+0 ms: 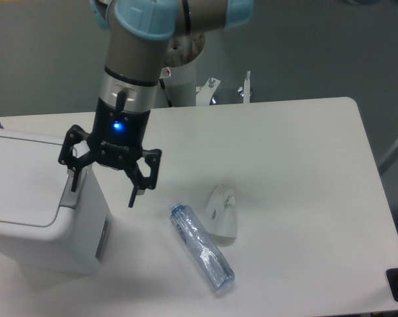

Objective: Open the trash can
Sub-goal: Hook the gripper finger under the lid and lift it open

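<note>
Still nothing opening: lid lying flat, task barely starting.
Nearest, the trash can is sitting at the table's front-left edge; farther back, my gripper is hanging wide open, empty, one finger over its grey push tab, contact unclear.

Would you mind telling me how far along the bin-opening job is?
Done: the open pincer has reached the large white boxy plastic trash can, one finger by its grey push tab. In hand: lining up on the tab. Left: pressing; the flat white lid looks closed.
</note>
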Action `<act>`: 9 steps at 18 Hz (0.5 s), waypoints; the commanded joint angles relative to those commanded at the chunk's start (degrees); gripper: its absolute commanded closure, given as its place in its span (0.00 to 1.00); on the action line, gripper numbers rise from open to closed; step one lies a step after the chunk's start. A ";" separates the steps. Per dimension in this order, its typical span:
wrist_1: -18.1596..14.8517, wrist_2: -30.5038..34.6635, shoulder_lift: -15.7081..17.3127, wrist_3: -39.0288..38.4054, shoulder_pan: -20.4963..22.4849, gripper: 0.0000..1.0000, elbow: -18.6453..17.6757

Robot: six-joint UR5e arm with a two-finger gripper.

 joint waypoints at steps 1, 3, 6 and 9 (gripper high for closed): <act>0.00 0.00 0.00 0.00 0.00 0.00 -0.09; 0.35 0.00 0.09 0.00 0.00 0.00 -0.26; 0.35 0.09 0.00 0.00 0.00 0.00 -0.26; 0.35 0.09 -0.09 0.00 0.00 0.00 -0.61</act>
